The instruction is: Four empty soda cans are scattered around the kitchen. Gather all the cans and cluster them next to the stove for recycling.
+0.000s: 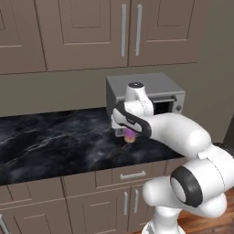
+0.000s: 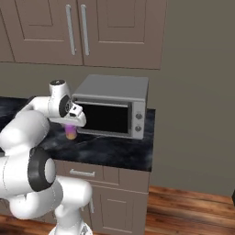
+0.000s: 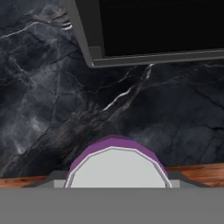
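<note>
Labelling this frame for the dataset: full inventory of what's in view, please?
soda can: 1, purple fading to orange at the base, silver top, between the gripper's fingers and lifted just off the counter, in front of the microwave's left end
microwave: 1, grey with dark door, on the counter against the wall
counter: 1, black marble with white veins, running left from the microwave
upper cabinets: brown, silver handles, above the counter
lower cabinets and drawers: brown, silver handles, under the counter
floor: wood, at the right
arm: 1, white with dark joints, reaching over the counter
gripper: 1, shut on the soda can
</note>
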Available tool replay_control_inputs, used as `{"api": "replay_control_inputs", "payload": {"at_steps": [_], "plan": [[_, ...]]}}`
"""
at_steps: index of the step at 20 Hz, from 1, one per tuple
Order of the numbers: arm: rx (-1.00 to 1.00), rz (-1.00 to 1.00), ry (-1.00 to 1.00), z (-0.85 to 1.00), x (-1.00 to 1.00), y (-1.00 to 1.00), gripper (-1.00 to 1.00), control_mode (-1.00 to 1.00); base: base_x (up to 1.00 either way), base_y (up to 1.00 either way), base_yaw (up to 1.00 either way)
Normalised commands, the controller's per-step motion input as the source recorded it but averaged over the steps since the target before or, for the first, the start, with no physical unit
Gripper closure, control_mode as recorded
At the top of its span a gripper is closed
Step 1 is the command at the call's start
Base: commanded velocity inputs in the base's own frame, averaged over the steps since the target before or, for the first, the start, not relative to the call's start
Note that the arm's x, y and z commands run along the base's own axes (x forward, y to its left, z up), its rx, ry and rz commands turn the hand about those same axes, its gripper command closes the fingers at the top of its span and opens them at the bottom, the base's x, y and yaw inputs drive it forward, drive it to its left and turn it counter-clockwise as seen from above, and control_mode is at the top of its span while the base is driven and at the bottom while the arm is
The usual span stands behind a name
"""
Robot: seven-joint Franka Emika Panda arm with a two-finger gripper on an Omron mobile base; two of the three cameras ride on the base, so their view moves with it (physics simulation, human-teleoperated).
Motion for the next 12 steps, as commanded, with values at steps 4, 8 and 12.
{"api": "replay_control_inputs", "payload": {"at_steps": [4, 8, 12], "plan": [[0.0, 0.0, -0.01, 0.28, -0.09, -0.22, 1.0, -1.0, 0.0, 0.0, 0.0], [0.0, 0.0, -0.04, 0.28, -0.19, -0.27, 1.0, -1.0, 0.0, 0.0, 0.0], [0.0, 0.0, -0.05, 0.29, -0.26, -0.28, 1.0, -1.0, 0.0, 0.0, 0.0]]}}
